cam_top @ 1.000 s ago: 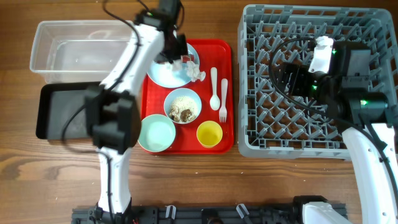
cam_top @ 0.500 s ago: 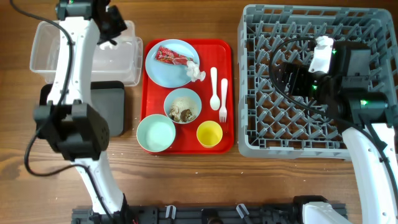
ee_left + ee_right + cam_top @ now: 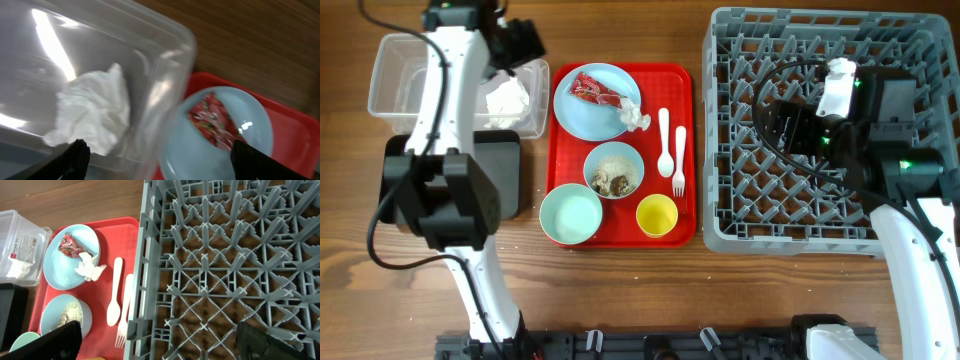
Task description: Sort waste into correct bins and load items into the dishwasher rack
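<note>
Wrapper [image 3: 597, 90] lying on light blue plate [image 3: 578, 118], likely featherlight and crinkly, so best pinched at a raised corner by left gripper [image 3: 159, 152], spread wide and empty above clear tub [image 3: 390, 60] holding crumpled paper [image 3: 507, 98].

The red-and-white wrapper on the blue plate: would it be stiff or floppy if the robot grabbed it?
Probably floppy: the wrapper looks creased and lies nearly flat on the plate. It looks thin, so it is likely very light, and a push might just slide it across the smooth plate.
</note>
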